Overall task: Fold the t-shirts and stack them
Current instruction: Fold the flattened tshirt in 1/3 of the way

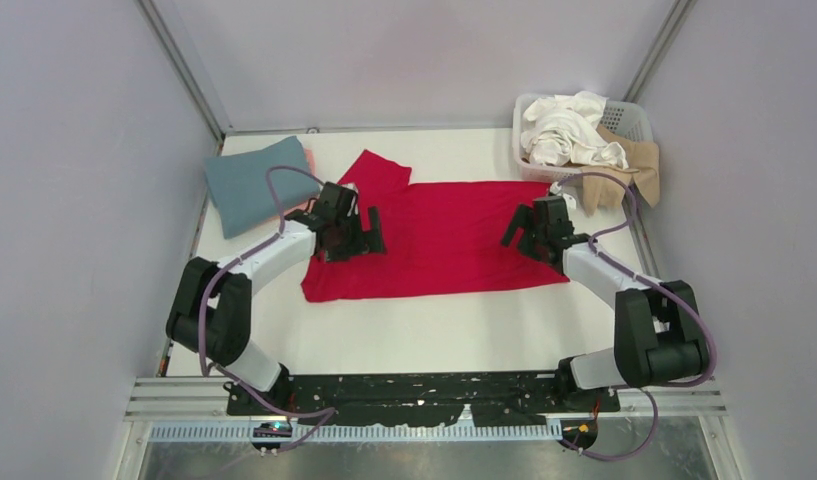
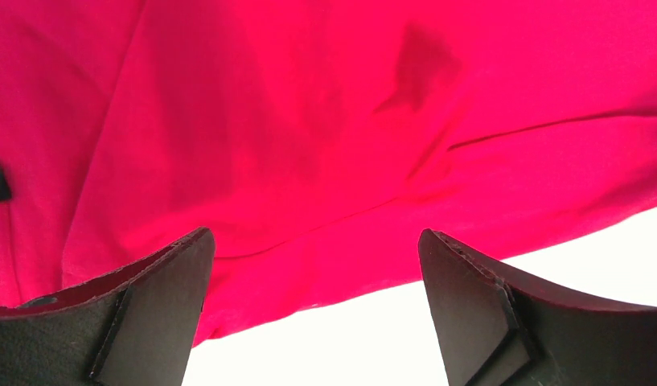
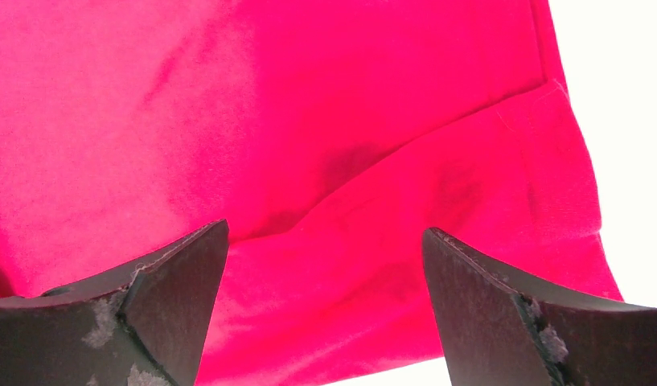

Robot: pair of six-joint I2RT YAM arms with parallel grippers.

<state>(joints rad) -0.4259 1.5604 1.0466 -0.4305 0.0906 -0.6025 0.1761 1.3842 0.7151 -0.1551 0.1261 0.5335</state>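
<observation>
The red t-shirt (image 1: 444,235) lies spread sideways across the middle of the table (image 1: 434,330), beyond the arm bases, with one short sleeve poking out at its far left corner. It looks light, thin and completely limp. It will probably sag and crease wherever it is lifted, and it should slide easily on the smooth table top. A single pinch would likely let the rest trail, so it is best taken at two spots at once. The near hem or the side edges are good places, where a finger can slip under the cloth. The wrist views show lapped layers and soft ridges, so a pinch must catch every layer it means to carry.

The left tool (image 2: 315,241) sits low over the shirt's left part, close to its near edge. Its jaws are spread wide with nothing between them. The right tool (image 3: 325,229) is over the right end near the hemmed side edge, equally wide apart and empty. I cannot tell whether either one brushes the cloth.

Farther back on the left, a folded teal-blue t-shirt (image 1: 249,180) rests on a pink t-shirt (image 1: 309,160), of which only a sliver shows. At the far right corner stands the basket (image 1: 634,118). A crumpled white t-shirt (image 1: 564,130) is heaped in it and a tan t-shirt (image 1: 634,165) hangs over its rim.
</observation>
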